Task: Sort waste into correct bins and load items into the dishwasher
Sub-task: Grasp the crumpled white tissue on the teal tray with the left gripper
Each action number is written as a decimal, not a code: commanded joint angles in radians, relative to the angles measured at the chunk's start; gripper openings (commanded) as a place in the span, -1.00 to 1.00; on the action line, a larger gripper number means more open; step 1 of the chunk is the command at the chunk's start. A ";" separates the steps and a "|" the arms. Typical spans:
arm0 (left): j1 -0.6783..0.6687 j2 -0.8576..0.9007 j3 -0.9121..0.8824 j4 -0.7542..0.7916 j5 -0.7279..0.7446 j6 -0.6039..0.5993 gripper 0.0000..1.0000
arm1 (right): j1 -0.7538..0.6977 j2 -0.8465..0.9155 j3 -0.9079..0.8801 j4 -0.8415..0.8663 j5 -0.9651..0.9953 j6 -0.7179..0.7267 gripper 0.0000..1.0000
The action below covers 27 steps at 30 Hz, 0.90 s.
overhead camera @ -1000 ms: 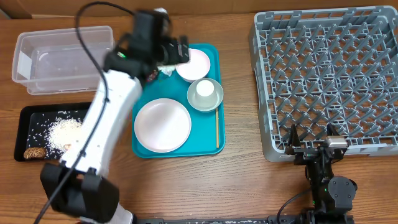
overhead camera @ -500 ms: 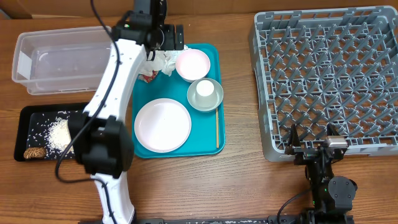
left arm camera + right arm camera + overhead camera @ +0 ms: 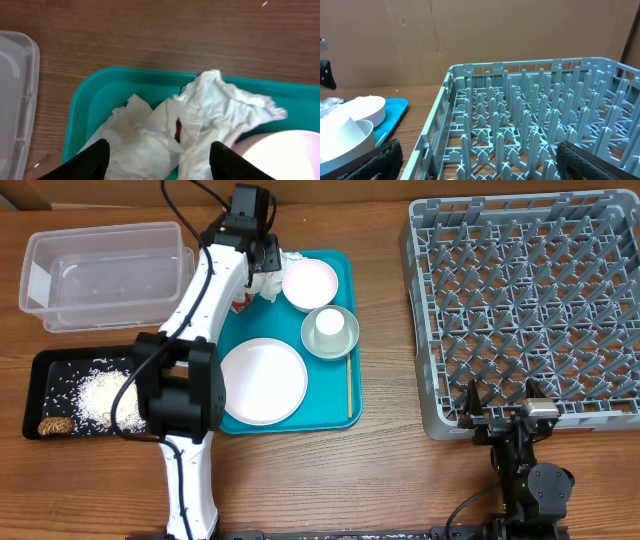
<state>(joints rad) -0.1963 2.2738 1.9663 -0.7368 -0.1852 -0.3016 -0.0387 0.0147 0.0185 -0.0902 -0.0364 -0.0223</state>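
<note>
Crumpled white napkins (image 3: 268,277) lie in the back left corner of the teal tray (image 3: 338,262), with a red-brown wrapper (image 3: 239,303) beside them. My left gripper (image 3: 262,254) hovers open over them. In the left wrist view the napkins (image 3: 200,112) lie between and just ahead of the open fingers (image 3: 160,161), a red strip (image 3: 177,128) showing between the folds. A white plate (image 3: 262,380), a white bowl (image 3: 310,283), a grey bowl (image 3: 344,340) holding a white cup (image 3: 328,325), and a wooden stick (image 3: 349,388) are on the tray. My right gripper (image 3: 500,412) is open at the dish rack's (image 3: 530,290) front edge.
The clear tub (image 3: 105,275) stands at the back left. The black tray (image 3: 60,370) in front of it holds rice crumbs (image 3: 100,393) and a brown lump (image 3: 54,425). In the right wrist view the rack (image 3: 530,115) fills the space ahead of the open fingers (image 3: 480,170).
My left arm has swung from a slant across the tray to nearly straight along its left side. The gripper now sits over the napkins. The right arm has not moved.
</note>
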 commanded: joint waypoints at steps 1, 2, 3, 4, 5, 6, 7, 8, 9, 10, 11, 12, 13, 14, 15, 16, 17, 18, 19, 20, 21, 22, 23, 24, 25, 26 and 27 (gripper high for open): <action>0.001 0.056 0.015 -0.007 -0.033 -0.023 0.35 | -0.002 -0.012 -0.010 0.006 0.009 -0.001 1.00; 0.001 0.058 0.015 -0.007 -0.034 -0.032 0.37 | -0.002 -0.012 -0.010 0.006 0.009 -0.001 1.00; 0.001 0.062 0.014 -0.006 -0.035 -0.045 0.39 | -0.002 -0.012 -0.010 0.006 0.009 -0.001 1.00; 0.001 0.062 0.014 -0.004 -0.036 -0.054 0.38 | -0.002 -0.012 -0.010 0.006 0.009 -0.001 1.00; 0.001 0.062 0.014 0.001 -0.036 -0.064 0.38 | -0.002 -0.012 -0.010 0.006 0.009 -0.001 1.00; 0.001 0.062 0.014 0.007 -0.035 -0.076 0.37 | -0.002 -0.012 -0.010 0.006 0.009 -0.001 1.00; 0.001 0.062 0.014 0.010 -0.035 -0.083 0.34 | -0.002 -0.012 -0.010 0.006 0.009 -0.001 1.00; 0.001 0.062 0.014 0.010 -0.035 -0.089 0.29 | -0.002 -0.012 -0.010 0.006 0.009 -0.001 1.00; 0.001 0.062 0.013 0.010 -0.035 -0.089 0.26 | -0.002 -0.012 -0.010 0.006 0.009 -0.001 1.00; 0.002 0.062 0.009 0.010 -0.035 -0.089 0.24 | -0.002 -0.012 -0.010 0.006 0.009 -0.001 1.00; 0.002 0.062 0.003 0.013 -0.035 -0.090 0.23 | -0.002 -0.012 -0.010 0.006 0.009 -0.001 1.00; 0.002 0.062 0.000 0.013 -0.035 -0.096 0.23 | -0.002 -0.012 -0.010 0.006 0.009 -0.001 1.00; 0.002 0.062 -0.001 0.012 -0.035 -0.099 0.23 | -0.002 -0.012 -0.010 0.006 0.009 -0.001 1.00; 0.002 0.062 -0.002 0.010 -0.035 -0.099 0.22 | -0.002 -0.012 -0.010 0.006 0.009 -0.001 1.00; 0.002 0.063 -0.002 0.010 -0.035 -0.099 0.21 | -0.002 -0.012 -0.010 0.006 0.009 -0.001 1.00; 0.002 0.063 -0.002 0.010 -0.035 -0.099 0.20 | -0.002 -0.012 -0.010 0.006 0.009 -0.001 1.00; 0.002 0.063 -0.002 0.010 -0.035 -0.099 0.15 | -0.002 -0.012 -0.010 0.006 0.009 -0.001 1.00; 0.002 0.063 -0.002 0.011 -0.035 -0.100 0.12 | -0.002 -0.012 -0.010 0.006 0.009 -0.001 1.00; 0.002 0.063 -0.002 0.011 -0.035 -0.099 0.11 | -0.002 -0.012 -0.010 0.006 0.009 -0.001 1.00; 0.002 0.063 -0.002 0.012 -0.036 -0.099 0.10 | -0.002 -0.012 -0.010 0.006 0.009 -0.001 1.00; 0.002 0.064 -0.002 0.012 -0.036 -0.099 0.08 | -0.002 -0.012 -0.010 0.006 0.009 -0.001 1.00; 0.003 0.066 -0.002 0.013 -0.036 -0.100 0.05 | -0.002 -0.012 -0.010 0.006 0.010 -0.001 1.00; 0.003 0.069 -0.002 0.013 -0.035 -0.100 0.04 | -0.002 -0.012 -0.010 0.006 0.009 -0.001 1.00; 0.004 0.074 -0.002 0.012 -0.035 -0.099 0.02 | -0.002 -0.012 -0.010 0.006 0.009 -0.001 1.00; 0.005 0.079 -0.002 0.009 -0.035 -0.100 0.02 | -0.002 -0.012 -0.010 0.006 0.009 -0.001 1.00; 0.006 0.089 -0.002 0.008 -0.035 -0.100 0.01 | -0.002 -0.012 -0.010 0.006 0.009 -0.001 1.00; 0.006 0.094 -0.002 0.008 -0.034 -0.100 0.01 | -0.002 -0.012 -0.010 0.006 0.009 -0.001 1.00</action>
<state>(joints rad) -0.1955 2.3344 1.9659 -0.7284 -0.2008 -0.3904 -0.0387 0.0147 0.0185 -0.0898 -0.0364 -0.0227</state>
